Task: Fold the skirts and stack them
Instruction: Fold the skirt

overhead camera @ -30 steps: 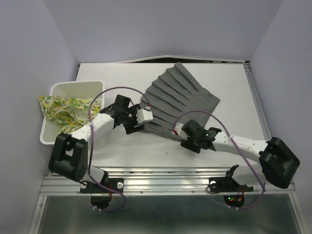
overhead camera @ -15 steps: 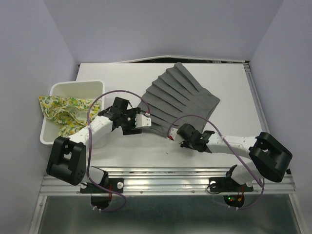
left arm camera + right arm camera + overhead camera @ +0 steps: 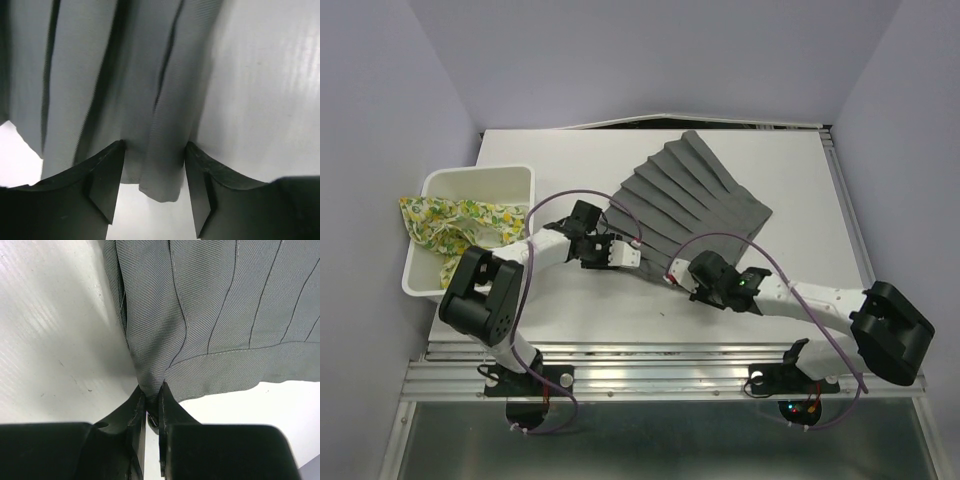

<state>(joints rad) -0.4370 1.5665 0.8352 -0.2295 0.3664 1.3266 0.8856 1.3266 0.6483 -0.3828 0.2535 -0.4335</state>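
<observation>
I saw right pincer (image 3: 151,391) clamped on plain grey pleated cloth skirt (image 3: 210,315) | left pincer (image 3: 154,146) apart, straddling its corner, perhaps touching

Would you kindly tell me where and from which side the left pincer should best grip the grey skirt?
Probably the pleat end on the near edge of the grey skirt, approached low from the near side. It lies flat, that end poking out between the fingers of the open left pincer; the right pincer pinches a nearby corner.
</observation>
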